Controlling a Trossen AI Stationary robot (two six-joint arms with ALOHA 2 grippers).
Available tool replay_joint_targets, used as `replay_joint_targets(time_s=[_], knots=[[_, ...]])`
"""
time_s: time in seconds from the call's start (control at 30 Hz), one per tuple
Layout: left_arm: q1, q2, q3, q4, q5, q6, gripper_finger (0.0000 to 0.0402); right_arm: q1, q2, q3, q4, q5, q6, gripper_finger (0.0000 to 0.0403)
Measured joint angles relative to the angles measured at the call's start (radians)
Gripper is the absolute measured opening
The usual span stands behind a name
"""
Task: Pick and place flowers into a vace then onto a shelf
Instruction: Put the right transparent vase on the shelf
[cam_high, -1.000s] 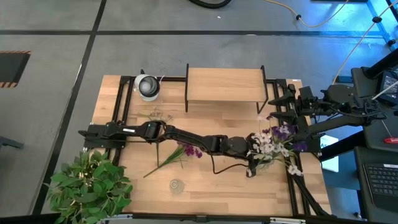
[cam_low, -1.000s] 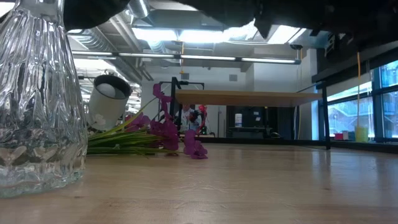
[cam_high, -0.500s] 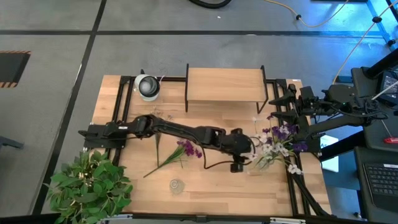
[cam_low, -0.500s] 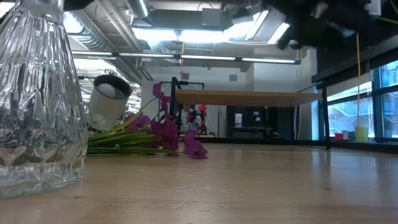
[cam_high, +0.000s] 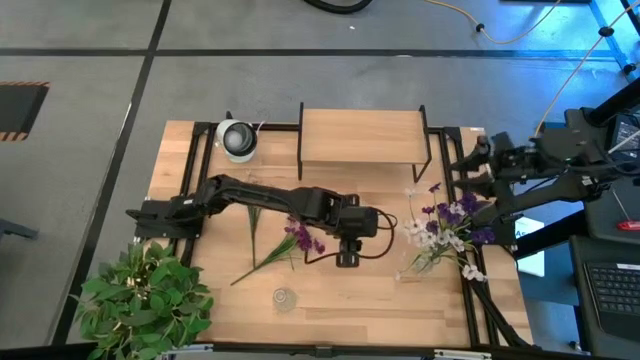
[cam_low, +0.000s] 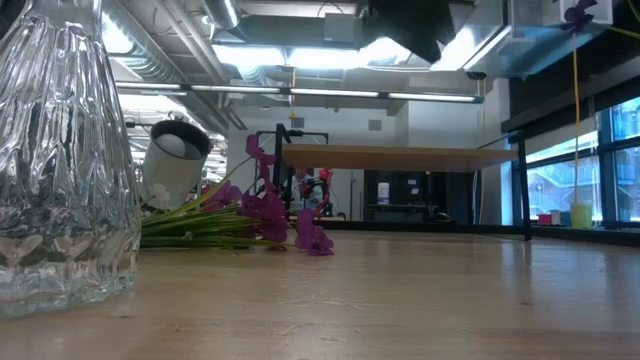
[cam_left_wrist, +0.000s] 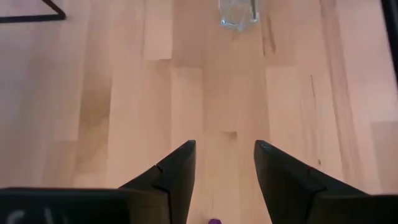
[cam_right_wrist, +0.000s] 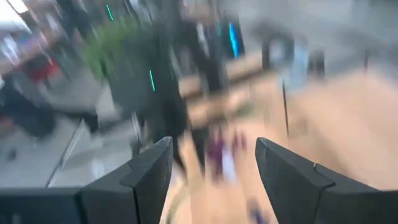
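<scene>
High view: the left gripper (cam_high: 347, 258) hovered over bare tabletop at table centre, fingers apart and empty, probably between picks. Purple-blossomed green-stemmed flowers (cam_high: 288, 243) lay at its nine o'clock; a white-and-purple bunch (cam_high: 443, 228) stood in a glass vase at three o'clock. The clear ribbed glass vase (cam_high: 285, 298) stood at seven o'clock. The light-wood shelf (cam_high: 360, 137) stood bare at twelve o'clock. The right gripper (cam_right_wrist: 211, 171) moved over the table's right end, fingers apart.

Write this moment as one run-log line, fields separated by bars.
left hand: open, empty, above table | right hand: open, empty | purple flowers: on table | ribbed vase: empty
</scene>
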Motion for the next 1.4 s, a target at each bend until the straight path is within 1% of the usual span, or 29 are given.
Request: replay_joint_targets(time_s=[0.1, 0.17, 0.2, 0.23, 0.3, 0.33, 0.43, 0.57, 0.63, 0.73, 0.83, 1.0, 1.17, 1.3, 1.4], knots=[[0.0, -0.026, 0.0, -0.011, 0.001, 0.015, 0.015, 0.0, 0.056, 0.074, -0.287, -0.058, 0.103, 0.0232], [-0.002, -0.042, 0.0, -0.017, 0.007, 0.022, 0.0147, 0.0, 0.091, 0.109, -0.492, -0.065, 0.17, 0.0232], [-0.002, -0.05, 0.0, -0.029, 0.007, 0.023, 0.0146, 0.0, 0.106, 0.124, -0.579, -0.066, 0.201, 0.0232], [-0.002, -0.058, 0.0, -0.049, 0.004, 0.024, 0.0145, 0.0, 0.116, 0.131, -0.618, -0.064, 0.234, 0.0232], [-0.003, -0.072, 0.0, -0.084, -0.006, 0.017, 0.0144, 0.0, 0.09, 0.126, -0.566, -0.069, 0.242, 0.0232], [-0.002, -0.076, 0.0, -0.096, -0.019, 0.015, 0.0144, 0.0, 0.078, 0.126, -0.553, -0.092, 0.244, 0.0232], [0.001, -0.089, 0.0, -0.128, -0.065, 0.006, 0.0143, 0.0, 0.052, 0.119, -0.61, -0.113, 0.313, 0.0232], [0.002, -0.095, 0.0, -0.14, -0.081, 0.006, 0.0143, 0.0, 0.014, 0.061, -0.596, -0.112, 0.334, 0.0232], [0.001, -0.093, 0.0, -0.15, -0.08, 0.001, 0.0143, 0.0, -0.011, 0.02, -0.6, -0.127, 0.344, 0.0232], [0.002, -0.093, 0.0, -0.174, -0.076, -0.006, 0.0143, 0.0, -0.016, -0.045, -0.595, -0.196, 0.383, 0.0232], [0.001, -0.093, 0.0, -0.176, -0.079, -0.019, 0.0143, 0.0, -0.023, -0.131, -0.595, -0.288, 0.423, 0.0232], [0.001, -0.093, 0.0, -0.175, -0.078, -0.02, 0.0143, 0.0, -0.021, -0.291, -0.595, -0.406, 0.432, 0.0232], [0.001, -0.093, 0.0, -0.176, -0.076, -0.019, 0.0143, 0.0, -0.021, -0.421, -0.597, -0.447, 0.429, 0.0232], [0.001, -0.092, 0.0, -0.177, -0.076, -0.018, 0.0143, 0.0, -0.022, -0.488, -0.599, -0.472, 0.449, 0.0232], [0.001, -0.092, 0.0, -0.177, -0.076, -0.018, 0.0143, 0.0, -0.022, -0.515, -0.597, -0.484, 0.451, 0.0232]])
